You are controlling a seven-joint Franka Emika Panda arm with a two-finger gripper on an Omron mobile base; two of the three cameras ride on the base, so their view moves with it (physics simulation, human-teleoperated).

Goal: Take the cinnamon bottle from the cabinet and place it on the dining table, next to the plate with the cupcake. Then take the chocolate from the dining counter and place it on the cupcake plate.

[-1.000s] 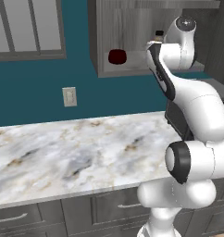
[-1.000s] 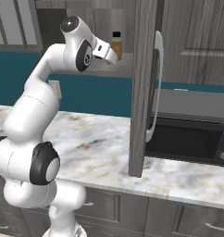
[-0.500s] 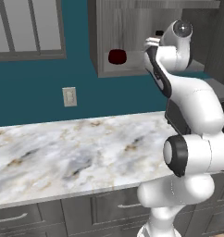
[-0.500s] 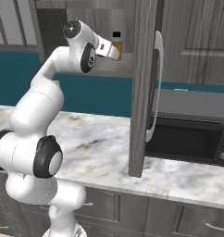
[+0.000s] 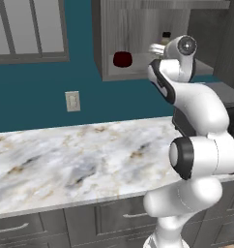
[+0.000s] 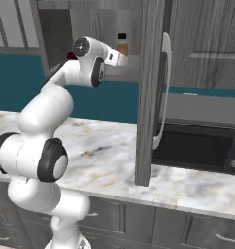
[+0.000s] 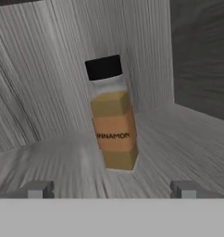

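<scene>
The small cinnamon bottle point(image 7: 112, 115), with orange-brown contents, a pale label band and a black cap, is standing on the shelf of the grey wood-grain wall cabinet point(image 7: 49, 83). In the hand view it is leaning slightly, its cap toward the upper left. The two-finger claw point(image 7: 112, 189) is reaching into the cabinet with its grey tips spread wide, one at each side of the lower edge of the hand view. The bottle is sitting ahead of the claw, centred between the two tips and not touching either. In the right base view the bottle point(image 6: 122, 44) is showing just past the white hand, beside the open cabinet door point(image 6: 149, 92). In the left base view a dark red bowl point(image 5: 122, 59) is resting on the same shelf, left of the hand. Below the cabinet, the white marble-look counter point(image 5: 75, 160) with grey and tan veins is stretching across.
</scene>
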